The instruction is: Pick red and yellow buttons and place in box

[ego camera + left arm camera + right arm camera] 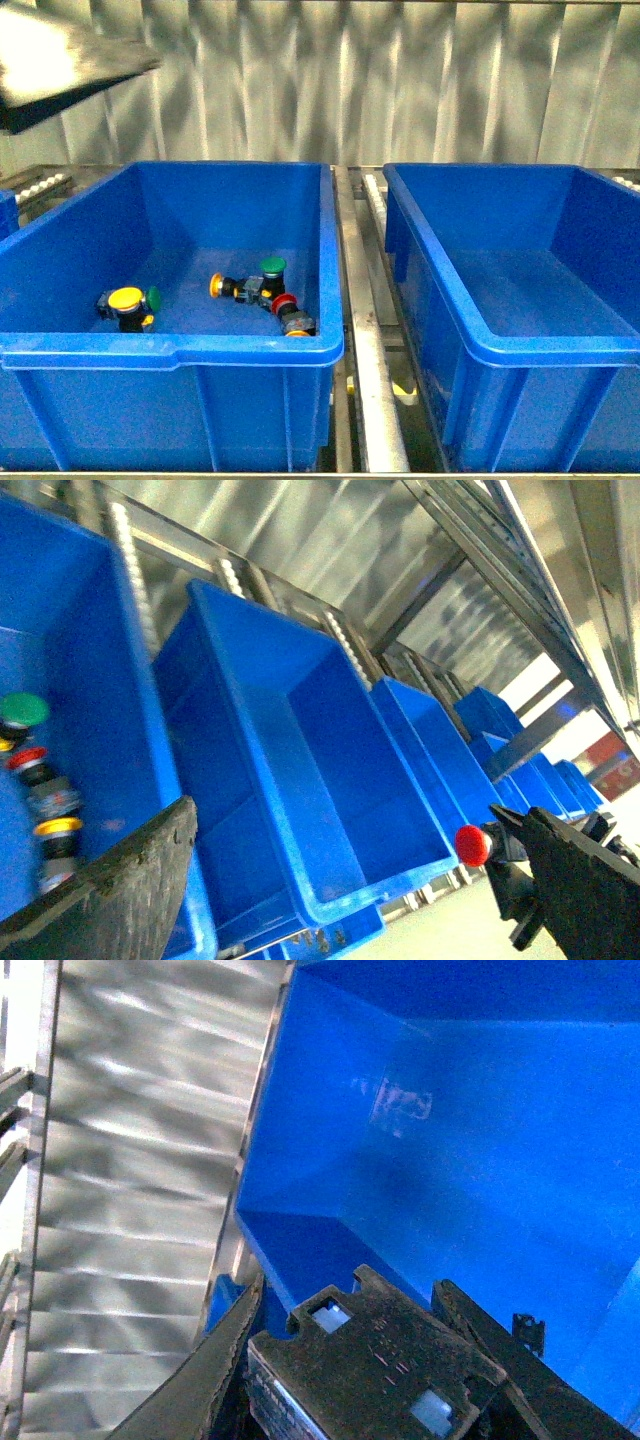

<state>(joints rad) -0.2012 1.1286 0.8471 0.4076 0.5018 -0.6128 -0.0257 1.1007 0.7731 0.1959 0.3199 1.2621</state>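
Note:
In the front view the left blue bin [170, 350] holds a yellow button [126, 298], a second yellow one [216, 286] and a red button [283, 303], mixed with green ones [272, 265]. My right gripper [350, 1295] is shut on a button; only its black, grey-windowed body [370, 1360] shows between the jaws, above a blue bin's inside [480, 1160]. My left gripper [340, 815] is open and empty, raised above the bins. A red cap [473, 845] on a black body shows beside its far finger [570, 880]. One gripper jaw shows blurred in the front view.
The right blue bin [520, 350] stands beside the left one, with metal roller rails [362, 330] between them. A blurred dark and white shape [60, 60] fills the top left corner. A corrugated metal wall [400, 90] is behind. More blue bins [480, 750] line up further off.

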